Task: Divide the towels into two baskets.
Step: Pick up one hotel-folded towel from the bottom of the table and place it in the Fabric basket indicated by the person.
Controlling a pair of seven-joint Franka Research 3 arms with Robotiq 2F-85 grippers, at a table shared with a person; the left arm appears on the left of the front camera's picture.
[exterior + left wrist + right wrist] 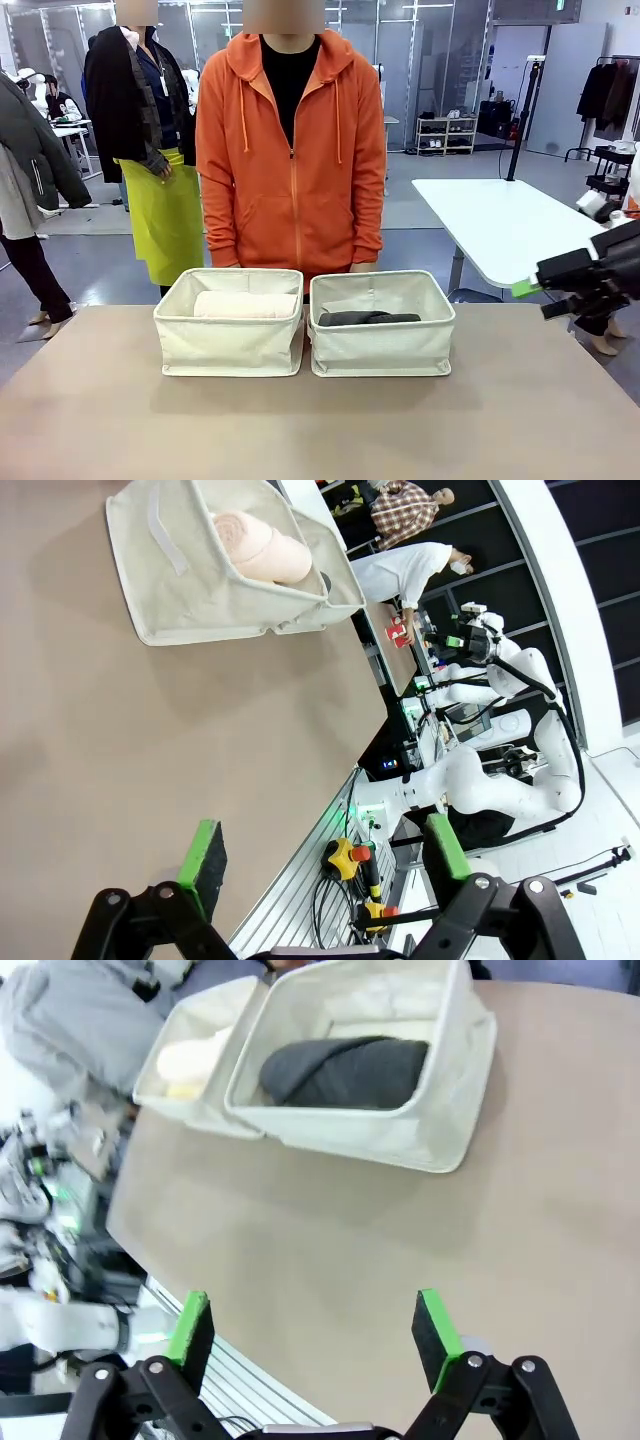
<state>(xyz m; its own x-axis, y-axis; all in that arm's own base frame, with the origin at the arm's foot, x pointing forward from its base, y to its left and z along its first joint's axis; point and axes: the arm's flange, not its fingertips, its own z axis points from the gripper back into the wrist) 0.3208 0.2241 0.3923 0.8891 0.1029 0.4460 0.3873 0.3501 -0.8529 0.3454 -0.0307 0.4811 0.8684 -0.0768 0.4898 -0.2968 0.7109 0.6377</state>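
Two cream canvas baskets stand side by side mid-table. The left basket [228,348] [170,600] [213,1115] holds a pale pink-beige rolled towel [245,304] [262,548]. In the right basket [382,350] [400,1140] lies a dark grey towel [368,318] [345,1070], with something pale behind it that I cannot make out. My right gripper [537,297] [313,1328] hangs open and empty at the table's right edge, well clear of the baskets. My left gripper [325,852] is open and empty over bare table, far from the left basket.
A person in an orange hoodie [292,150] stands close behind the baskets at the far edge. Bare tabletop [300,430] stretches in front of the baskets. A white table [500,225] stands off to the back right.
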